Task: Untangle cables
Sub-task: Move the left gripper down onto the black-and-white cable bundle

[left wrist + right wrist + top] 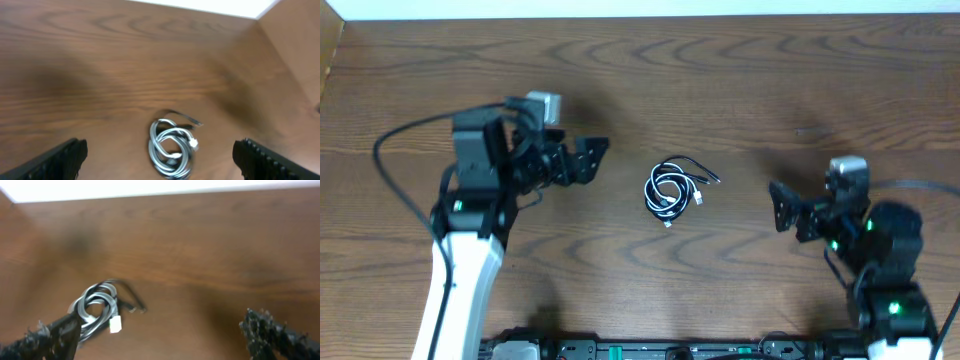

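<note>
The left gripper (pixel 590 160) is seen left of centre in the overhead view. Its jaws are spread wide and nothing is held between them. In the left wrist view its two fingers (pixel 62 159) are set at the lower left and lower right corners of the frame, with bare wood and the bundle of cords between them. The right gripper (pixel 779 207) is seen in the right part of the overhead view, a little lower in the frame than the left one. It is likewise spread wide and empty, and its fingers (pixel 47 337) are seen in the lower corners of the right wrist view. Both grippers are pointed toward the middle of the table (pixel 740 80).

The cables (pixel 668 189) are found as one small bundle near the centre of the overhead frame, between the two grippers and apart from both. Black and white cords are wound together into a rough coil lying flat on the wood. A black loose end (pixel 706 173) is trailed out from the coil toward the upper right, and a small white plug (pixel 700 199) is seen at the coil's right edge. In the left wrist view the bundle is placed at lower centre. In the right wrist view it is placed at lower left, close above the finger in that corner.
</note>
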Robot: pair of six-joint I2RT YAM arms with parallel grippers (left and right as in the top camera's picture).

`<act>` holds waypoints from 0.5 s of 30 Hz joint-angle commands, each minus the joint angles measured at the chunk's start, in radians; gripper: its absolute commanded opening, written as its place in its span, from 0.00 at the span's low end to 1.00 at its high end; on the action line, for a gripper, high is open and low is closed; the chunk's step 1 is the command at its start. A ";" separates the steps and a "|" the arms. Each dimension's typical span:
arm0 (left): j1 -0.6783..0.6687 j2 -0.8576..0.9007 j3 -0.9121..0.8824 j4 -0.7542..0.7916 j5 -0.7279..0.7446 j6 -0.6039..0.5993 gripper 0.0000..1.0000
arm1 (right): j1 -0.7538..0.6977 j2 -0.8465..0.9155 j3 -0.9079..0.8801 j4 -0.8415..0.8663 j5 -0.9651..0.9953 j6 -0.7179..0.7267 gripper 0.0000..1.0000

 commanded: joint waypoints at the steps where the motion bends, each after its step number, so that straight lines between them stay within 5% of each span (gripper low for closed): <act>1: -0.067 0.090 0.123 -0.070 0.015 0.010 0.98 | 0.006 0.128 0.165 -0.093 -0.123 0.027 0.99; 8: -0.232 0.273 0.351 -0.328 -0.172 0.055 0.98 | 0.006 0.409 0.480 -0.348 -0.244 0.026 0.99; 15: -0.308 0.311 0.368 -0.367 -0.191 0.035 0.98 | 0.005 0.521 0.547 -0.269 -0.377 0.027 0.99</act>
